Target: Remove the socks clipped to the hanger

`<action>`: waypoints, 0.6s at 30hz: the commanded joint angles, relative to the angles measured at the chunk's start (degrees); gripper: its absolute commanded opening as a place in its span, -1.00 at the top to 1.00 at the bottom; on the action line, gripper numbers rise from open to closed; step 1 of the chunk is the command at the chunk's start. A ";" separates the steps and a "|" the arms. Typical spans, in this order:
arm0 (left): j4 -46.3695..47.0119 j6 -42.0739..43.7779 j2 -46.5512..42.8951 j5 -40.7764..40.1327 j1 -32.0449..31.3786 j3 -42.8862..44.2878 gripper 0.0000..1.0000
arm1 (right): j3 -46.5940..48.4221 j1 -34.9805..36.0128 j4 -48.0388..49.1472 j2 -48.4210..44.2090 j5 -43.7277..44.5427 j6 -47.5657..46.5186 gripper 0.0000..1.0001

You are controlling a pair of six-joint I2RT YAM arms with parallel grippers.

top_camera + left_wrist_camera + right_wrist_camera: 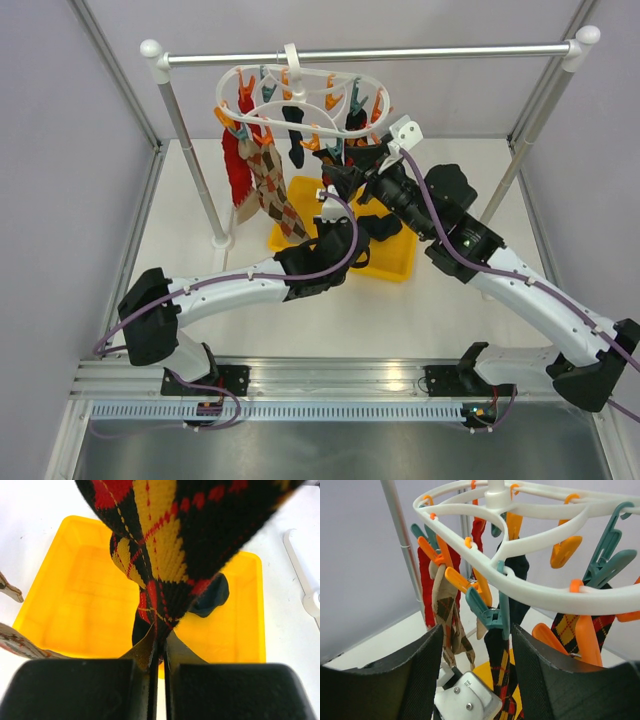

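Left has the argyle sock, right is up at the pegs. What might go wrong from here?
The left gripper pinches only a thin fold of the argyle sock; a pull may slip it.
The right gripper stands open around a teal peg with orange pegs close by; closing could catch the wrong one.
The hanger hangs freely; tugging may swing it.

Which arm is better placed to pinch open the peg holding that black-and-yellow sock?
Right, probably. The right hand is open up at the hanger, a teal peg between its fingers. The left hand is lower, shut on the sock's end over the bin.
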 commanded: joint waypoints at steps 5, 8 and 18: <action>0.00 2.53 0.94 0.13 -0.59 2.63 0.95 | 3.28 1.12 3.15 1.38 7.13 -3.83 -0.25; -0.09 2.61 0.85 0.22 -0.77 2.45 0.95 | 3.37 1.20 3.95 1.91 8.01 -4.80 -0.26; -0.09 2.61 0.50 0.22 -1.12 2.36 0.95 | 4.77 1.20 6.14 3.85 7.84 -6.13 -0.29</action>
